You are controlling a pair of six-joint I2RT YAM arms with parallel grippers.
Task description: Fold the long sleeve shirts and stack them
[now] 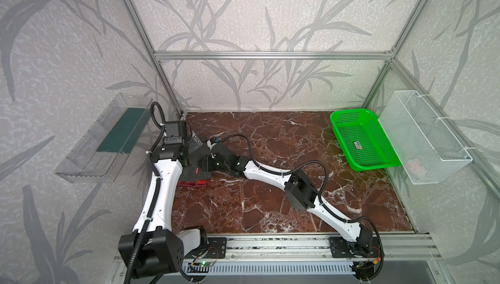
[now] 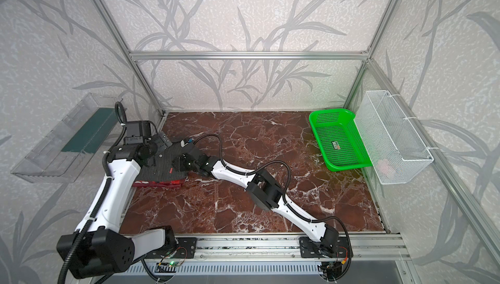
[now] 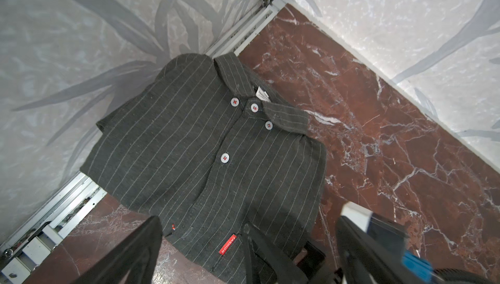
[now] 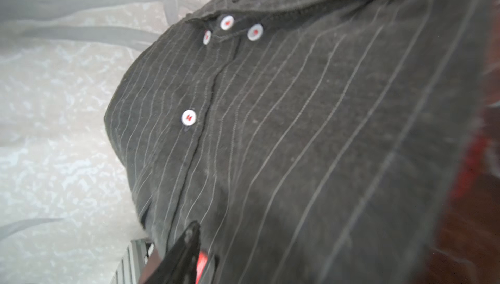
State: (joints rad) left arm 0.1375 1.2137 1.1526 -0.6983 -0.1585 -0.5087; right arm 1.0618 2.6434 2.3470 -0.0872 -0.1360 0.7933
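Beneath the left gripper (image 3: pixel 201 223) and right gripper (image 1: pixel 204 163), surface: glossy red-brown marble-pattern tabletop (image 1: pixel 270 188) with white veins.
Room: walls (image 1: pixel 243 12) papered pale grey with darker leaf sprays; aluminium frame (image 1: pixel 270 54) at the corners and across the back; a rail (image 1: pixel 270 244) along the near edge carries both arm bases.
Arms, count: two, the left arm (image 1: pixel 159 188) and the right arm (image 1: pixel 265 170), which reaches across the middle.
Shirts, count: two, stacked directly under the left gripper.
Top of stack: charcoal pinstripe shirt (image 3: pixel 216 161), folded, front up, collar on the side away from the left gripper, toward the table corner.
Bottom of stack: red-and-black plaid shirt (image 1: pixel 193 184), only its near edge showing.
Buttons, count: four white buttons (image 3: pixel 224 157) with red thread.
Tag, count: one red tag (image 3: pixel 228 243) reading FASHION, at the hem between the left gripper's fingers.
Left gripper state: jaws spread wide above the hem, nothing between them.
Right gripper state: low over the charcoal shirt; only one finger (image 4: pixel 189 242) shows, beside the tag, so its spread cannot be judged.
Containers, count: three. One green plastic basket (image 1: pixel 373 165), well apart from the right gripper; one white wire basket (image 1: pixel 433 134) on the wall just beside it; one clear bin (image 1: pixel 81 171) on the wall near the left gripper.
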